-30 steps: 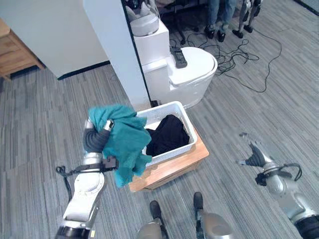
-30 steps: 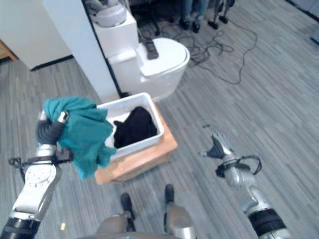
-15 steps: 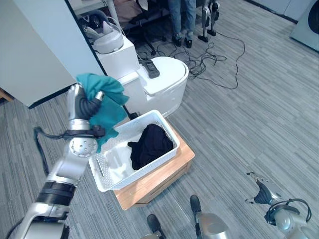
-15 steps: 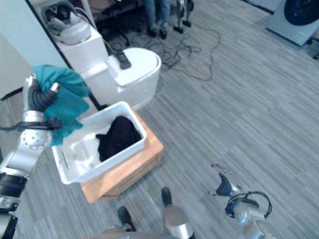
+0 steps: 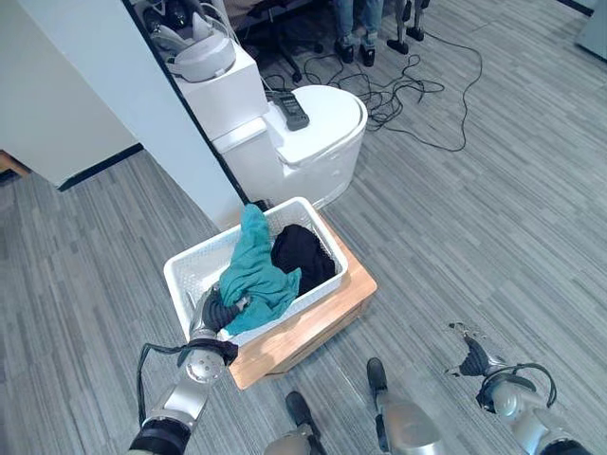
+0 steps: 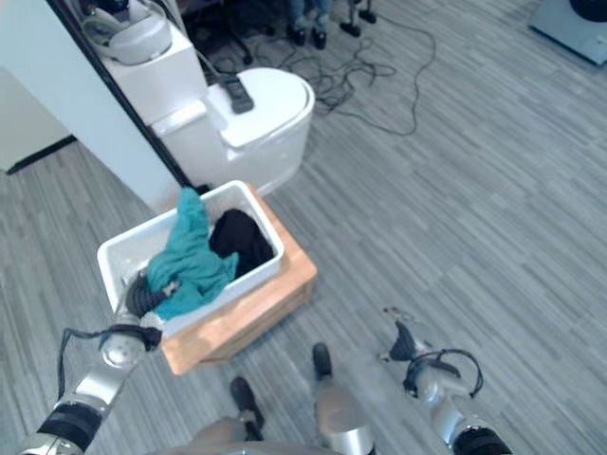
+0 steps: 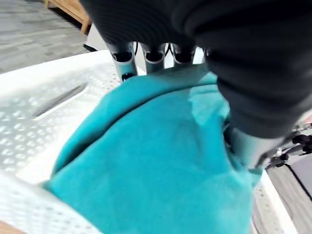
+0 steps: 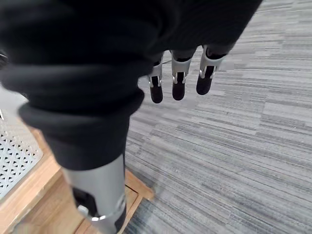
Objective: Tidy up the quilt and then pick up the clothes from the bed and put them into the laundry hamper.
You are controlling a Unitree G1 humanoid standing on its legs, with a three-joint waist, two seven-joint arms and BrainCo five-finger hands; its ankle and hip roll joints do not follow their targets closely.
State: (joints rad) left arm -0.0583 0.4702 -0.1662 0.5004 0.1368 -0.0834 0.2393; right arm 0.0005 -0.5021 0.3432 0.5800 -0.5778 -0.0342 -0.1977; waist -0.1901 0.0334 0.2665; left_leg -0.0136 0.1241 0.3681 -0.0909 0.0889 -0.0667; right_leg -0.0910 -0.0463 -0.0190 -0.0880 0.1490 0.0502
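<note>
From the head view I see the teal garment (image 5: 256,273) draped in the white hamper (image 5: 186,272) beside the black clothes (image 5: 302,254), placed for dropping, my left hand (image 5: 220,311) at the rim. The left wrist view shows those fingers at the teal cloth; whether they grip, I cannot tell. In the right wrist view my right hand (image 8: 178,78) hangs relaxed and empty over the floor.

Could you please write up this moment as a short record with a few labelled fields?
left hand: at the hamper's near rim, against the teal garment; whether the fingers grip, cannot tell
teal garment: draped inside the white laundry hamper, over its near wall
black clothing: in the hamper, beside the teal garment
hamper support: wooden platform on the floor
right hand: open, idle above the floor
</note>
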